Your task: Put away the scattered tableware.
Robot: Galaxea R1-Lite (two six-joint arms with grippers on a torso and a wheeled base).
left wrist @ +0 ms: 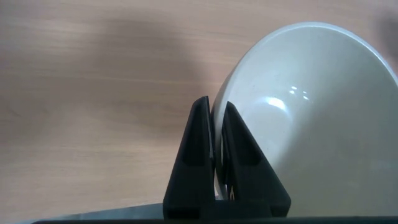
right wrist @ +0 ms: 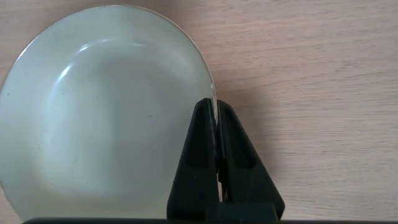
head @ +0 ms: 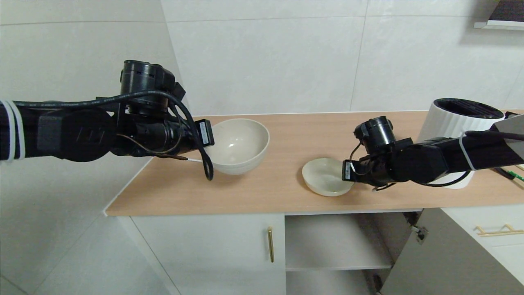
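A large cream bowl [head: 239,144] hangs tilted over the left part of the wooden counter [head: 286,139], held by its rim in my left gripper [head: 208,141]. In the left wrist view the two black fingers [left wrist: 200,146] pinch the bowl's rim [left wrist: 311,112] between them. A small pale shallow dish [head: 323,176] is near the counter's front edge, tipped up, with my right gripper [head: 348,172] shut on its rim. In the right wrist view the dish [right wrist: 106,106] lies over the wood, its edge clamped between the fingers [right wrist: 202,143].
A white ribbed cylindrical container [head: 458,119] stands at the counter's right end behind my right arm. Below the counter an open cabinet [head: 331,246] shows a shelf, its door [head: 446,258] swung out to the right. A closed door with a gold handle [head: 270,244] is on the left.
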